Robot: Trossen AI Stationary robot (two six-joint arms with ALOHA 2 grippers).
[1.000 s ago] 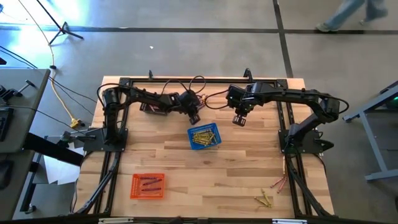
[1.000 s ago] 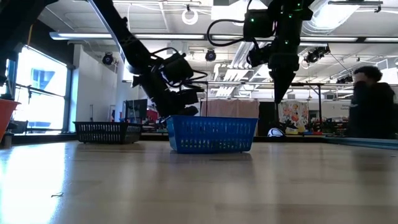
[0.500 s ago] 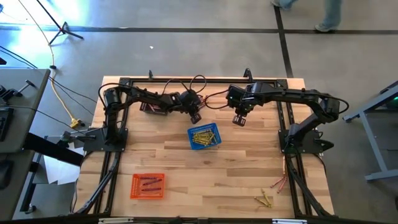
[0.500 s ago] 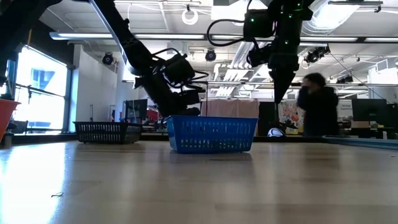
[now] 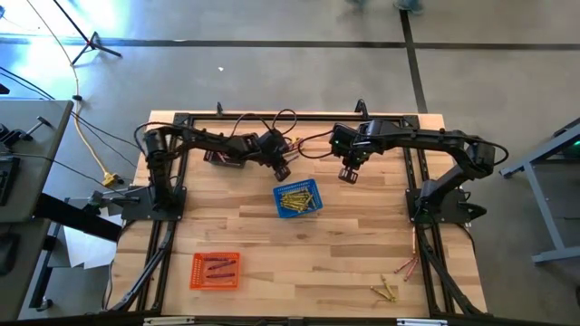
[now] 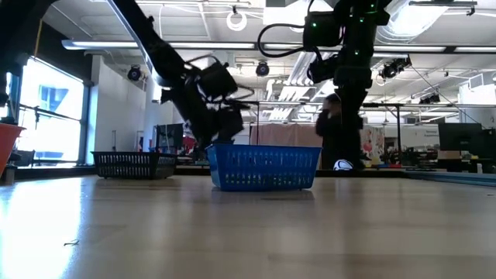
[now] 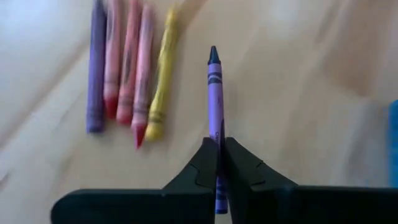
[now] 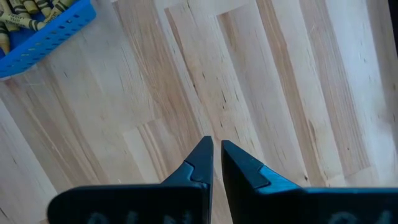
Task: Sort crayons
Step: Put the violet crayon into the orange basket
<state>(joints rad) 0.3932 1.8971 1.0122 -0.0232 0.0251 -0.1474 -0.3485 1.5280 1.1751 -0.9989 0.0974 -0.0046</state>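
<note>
Your left pincer (image 7: 219, 155) clenched on purple crayon (image 7: 214, 106), above counter (image 5: 362, 244) behind blue basket (image 5: 297, 200). Five loose crayons (image 7: 127, 87) lie on counter beside it. Your right pincer (image 8: 214, 152) shut, empty, hovers right of blue basket.

Bright ceiling strip lights, window glare at low view's left, blurred left-wrist view, silhouetted arms

The left end effector (image 7: 217, 163) has clamped shut on a purple crayon (image 7: 214, 106) (its fingers stood apart earlier).
</note>
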